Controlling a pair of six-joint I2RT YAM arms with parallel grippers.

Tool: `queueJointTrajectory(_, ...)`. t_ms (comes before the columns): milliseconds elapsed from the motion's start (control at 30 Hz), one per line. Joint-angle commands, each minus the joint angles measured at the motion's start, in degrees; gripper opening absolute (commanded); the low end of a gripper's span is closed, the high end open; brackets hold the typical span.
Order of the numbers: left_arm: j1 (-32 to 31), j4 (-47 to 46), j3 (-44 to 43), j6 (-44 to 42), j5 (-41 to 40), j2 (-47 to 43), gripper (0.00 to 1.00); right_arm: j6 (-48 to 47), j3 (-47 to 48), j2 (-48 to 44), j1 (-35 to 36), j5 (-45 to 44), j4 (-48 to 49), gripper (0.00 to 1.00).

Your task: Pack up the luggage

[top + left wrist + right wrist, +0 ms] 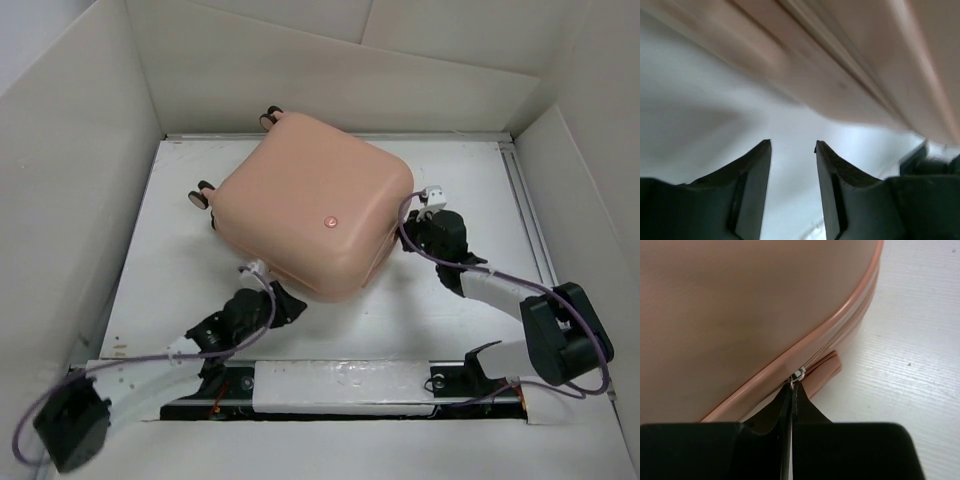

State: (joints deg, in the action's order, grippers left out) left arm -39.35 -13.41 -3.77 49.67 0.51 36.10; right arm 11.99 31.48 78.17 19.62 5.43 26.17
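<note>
On the white table (170,250) lies the closed peach-pink suitcase (320,205), contents hidden; right gripper (792,387) jaws pinch its zipper pull (799,374); left gripper (793,144) jaws stand apart, gripping nothing.

We find the luggage (315,205) filling the middle of the table (150,290), with open lanes along its left side and far right, while cardboard walls (70,180) hem three edges and the left gripper (793,150) and right gripper (792,387), pinched on the zipper pull (799,373), crowd its near corners.
</note>
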Motion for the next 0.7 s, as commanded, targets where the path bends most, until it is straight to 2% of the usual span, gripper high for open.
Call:
queueJointTrajectory(0, -17.5, -10.1, -6.9, 6.7, -22.2, 10.5, 0.37, 0.8, -0.6, -3.7, 4.8, -3.1, -1.8, 0.0)
queueJointTrajectory(67, -28.3, -7.4, -14.3, 10.0, -32.0, 20.6, 0.37, 0.8, -1.7, -5.6, 6.4, -4.9, -4.3, 0.0)
queueJointTrajectory(167, -28.3, -10.4, -15.7, 10.7, -32.1, 25.8, 0.36, 1.3, -2.5, -8.2, 8.2, -5.6, -7.1, 0.0)
queueJointTrajectory(233, -28.3, -12.7, -13.6, 10.7, -33.9, 24.5, 0.36, 2.3, -3.2, -11.4, 10.6, -6.2, -8.8, 0.0)
queueJointTrajectory(433, -27.0, -12.1, -13.1, 10.7, -35.8, 20.9, 0.37, 8.2, -8.3, -20.3, 17.0, -8.9, -12.9, 0.0)
queueJointTrajectory(667, -26.3, -16.7, -14.2, 10.2, -33.3, 28.1, 0.37, 14.5, -8.4, -25.5, 30.7, -10.8, -20.1, 0.0)
